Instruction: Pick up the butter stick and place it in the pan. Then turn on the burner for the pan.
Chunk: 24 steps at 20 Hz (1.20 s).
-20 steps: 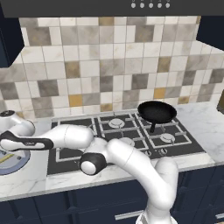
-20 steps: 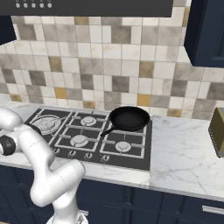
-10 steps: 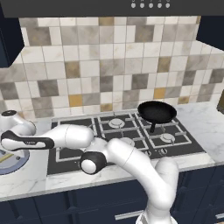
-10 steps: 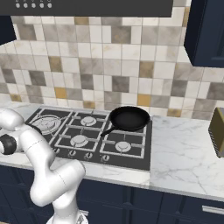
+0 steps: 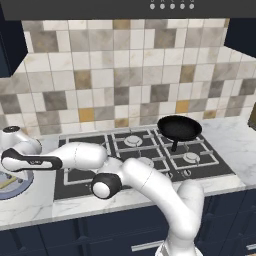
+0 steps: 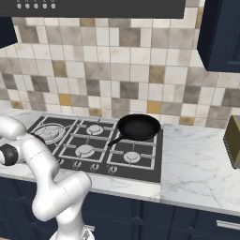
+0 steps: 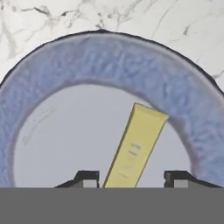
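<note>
Butter stick (image 7: 135, 146) lies between the end effector (image 7: 133, 178) fingertips, jaws spread, not touching; likely soft, slippery; grip its long sides gently.

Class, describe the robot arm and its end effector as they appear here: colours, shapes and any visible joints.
The arm is glossy white, built of thick rounded tubular links with dark, almost black joint caps and a dark band along the forearm. The end effector has two small dark, blocky finger tips. No cables can be made out, but a small white marking shows on the dark band.

A mottled beige, grey and ochre square-tiled wall (image 6: 108, 70) backs the white marble table (image 6: 197, 159). Dark navy cabinets (image 6: 220, 35) hang above, and more navy cabinet fronts (image 5: 75, 235) run below.
</note>
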Tool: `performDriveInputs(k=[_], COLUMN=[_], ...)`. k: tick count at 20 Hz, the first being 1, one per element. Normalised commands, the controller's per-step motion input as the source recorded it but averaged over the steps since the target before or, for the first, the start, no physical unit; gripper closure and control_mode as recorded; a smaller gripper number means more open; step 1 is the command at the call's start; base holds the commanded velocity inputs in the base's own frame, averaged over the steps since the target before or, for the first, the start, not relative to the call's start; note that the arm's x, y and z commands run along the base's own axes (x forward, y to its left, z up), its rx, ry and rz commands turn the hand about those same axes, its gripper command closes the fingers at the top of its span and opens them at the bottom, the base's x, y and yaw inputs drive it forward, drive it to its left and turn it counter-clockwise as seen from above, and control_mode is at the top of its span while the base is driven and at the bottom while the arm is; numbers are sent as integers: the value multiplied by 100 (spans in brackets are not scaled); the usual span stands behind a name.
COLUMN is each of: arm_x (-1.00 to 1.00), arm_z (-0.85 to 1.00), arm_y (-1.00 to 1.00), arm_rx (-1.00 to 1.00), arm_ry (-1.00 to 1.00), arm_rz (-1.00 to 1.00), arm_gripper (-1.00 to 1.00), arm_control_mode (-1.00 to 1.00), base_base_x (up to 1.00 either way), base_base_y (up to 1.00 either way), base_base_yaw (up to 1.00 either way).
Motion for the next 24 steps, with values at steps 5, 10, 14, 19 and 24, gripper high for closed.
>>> performDriveInputs(k=[5, 10, 14, 19, 24], arm_x=[0, -3, -15, -36, -53], arm_z=[-23, -4, 0, 12, 35], arm_y=[0, -12, -50, -69, -68], arm_rx=[-1, -6, -10, -7, -3], arm_ry=[8, 5, 4, 2, 0], arm_rz=[0, 0, 0, 0, 0], arm_gripper=[100, 100, 100, 100, 100], arm_control_mode=[-100, -100, -100, -100, -100], base_base_x=[0, 0, 0, 0, 0], base_base_y=[0, 0, 0, 0, 0], base_base_yaw=[0, 0, 0, 0, 0])
